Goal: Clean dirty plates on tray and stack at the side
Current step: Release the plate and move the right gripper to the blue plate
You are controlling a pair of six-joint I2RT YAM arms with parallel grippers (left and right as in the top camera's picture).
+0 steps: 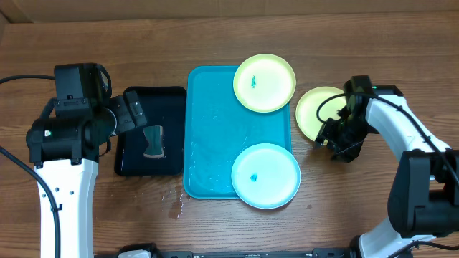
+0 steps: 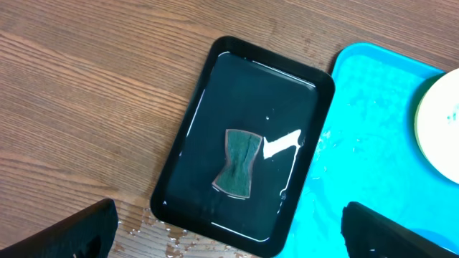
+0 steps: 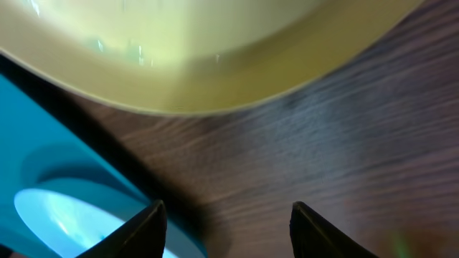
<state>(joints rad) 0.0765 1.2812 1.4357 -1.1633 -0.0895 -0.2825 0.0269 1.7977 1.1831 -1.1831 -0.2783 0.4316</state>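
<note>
The turquoise tray lies mid-table. A lime-green plate with a teal smudge overhangs its far right corner. A light blue plate, also smudged, sits at its near right corner. Another green plate rests on the wood to the right of the tray. My right gripper hovers at this plate's near edge, open. In the right wrist view the gripper has only bare wood between its fingers, with the green plate just beyond. My left gripper stands wide open above the black tray.
The black tray holds a dark green sponge in shallow water, left of the turquoise tray. A plate's pale rim shows at the right edge of the left wrist view. Water drops lie on the wood by the trays' front corners.
</note>
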